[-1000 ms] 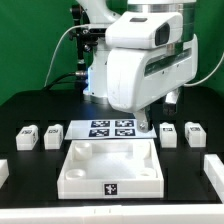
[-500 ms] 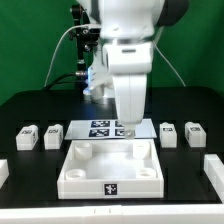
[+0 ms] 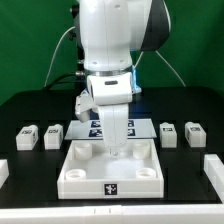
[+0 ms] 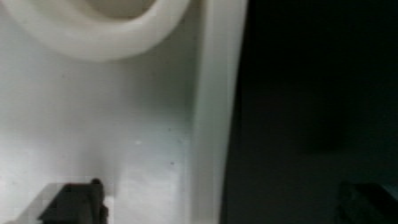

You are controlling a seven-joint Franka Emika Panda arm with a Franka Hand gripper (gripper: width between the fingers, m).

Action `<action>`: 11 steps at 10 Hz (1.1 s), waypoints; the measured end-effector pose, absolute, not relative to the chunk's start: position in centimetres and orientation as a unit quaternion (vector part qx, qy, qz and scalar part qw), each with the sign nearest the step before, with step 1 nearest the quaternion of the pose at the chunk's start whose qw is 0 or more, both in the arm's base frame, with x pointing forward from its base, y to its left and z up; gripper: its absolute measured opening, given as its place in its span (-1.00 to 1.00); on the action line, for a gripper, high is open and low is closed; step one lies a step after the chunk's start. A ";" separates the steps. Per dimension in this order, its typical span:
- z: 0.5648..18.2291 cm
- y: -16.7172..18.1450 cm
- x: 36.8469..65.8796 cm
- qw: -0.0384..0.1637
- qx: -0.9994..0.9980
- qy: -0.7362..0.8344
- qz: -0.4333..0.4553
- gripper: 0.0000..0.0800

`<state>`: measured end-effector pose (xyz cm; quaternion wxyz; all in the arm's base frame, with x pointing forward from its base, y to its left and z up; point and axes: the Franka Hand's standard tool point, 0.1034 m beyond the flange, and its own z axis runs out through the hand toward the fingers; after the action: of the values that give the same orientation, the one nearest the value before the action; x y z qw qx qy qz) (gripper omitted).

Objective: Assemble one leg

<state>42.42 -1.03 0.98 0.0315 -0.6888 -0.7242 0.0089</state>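
Four legs, small white tagged blocks, stand on the black table: two at the exterior view's left (image 3: 27, 136) (image 3: 53, 132) and two at its right (image 3: 168, 133) (image 3: 194, 132). The big white panel (image 3: 80, 178) with round sockets lies in front. My gripper (image 3: 117, 150) hangs low over the panel's back part, its fingertips hard to make out there. In the wrist view my gripper (image 4: 222, 205) is open: one dark fingertip (image 4: 71, 200) is over the panel (image 4: 143, 120) near a round socket (image 4: 111, 25), the other over the black table beyond the panel's edge. It holds nothing.
The marker board (image 3: 92, 128) lies behind the panel, partly hidden by the arm. White blocks sit at the front left (image 3: 3, 170) and front right (image 3: 213, 166) edges. Cables hang at the back left (image 3: 65, 50).
The arm has swung toward the exterior view's left and turned, and the gripper has come down from over the marker board to the panel's back part.
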 end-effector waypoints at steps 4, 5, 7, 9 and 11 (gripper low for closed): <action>1.0 -1.0 42.6 0.031 -0.700 -0.713 0.009 0.31; 1.0 -1.1 42.6 0.031 -0.700 -0.713 0.009 -0.04; 1.0 -1.1 42.6 0.031 -0.700 -0.713 0.009 -0.41; 1.0 -1.2 42.7 0.028 -0.701 -0.712 0.007 -0.82; 1.0 -1.2 42.8 0.028 -0.701 -0.712 0.007 -0.85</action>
<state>42.76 -1.16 1.05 0.0283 -0.7014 -0.7122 0.0067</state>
